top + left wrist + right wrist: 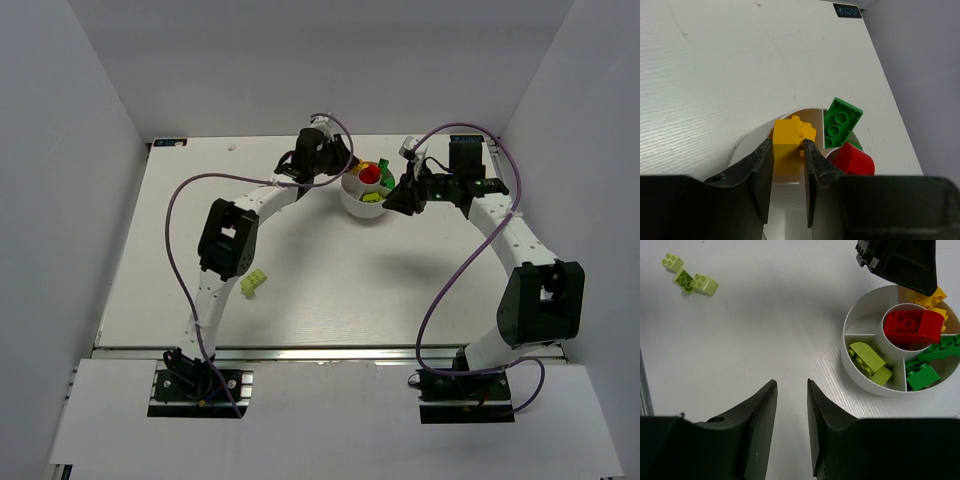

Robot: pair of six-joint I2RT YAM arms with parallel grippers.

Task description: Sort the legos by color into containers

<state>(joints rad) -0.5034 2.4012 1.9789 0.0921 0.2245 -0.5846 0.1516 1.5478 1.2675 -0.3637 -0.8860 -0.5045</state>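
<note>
The orange-yellow studded plastic lego (790, 131) sits clenched in our left end effector (788, 146), low centre of frame, over the round white plastic dish (863, 316) so we can drop it among its colour; our right end effector (791, 387) hangs released, empty.

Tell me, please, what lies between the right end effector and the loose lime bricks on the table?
Nothing: in the right wrist view, only bare table separates the right end effector from the loose lime bricks.
</note>
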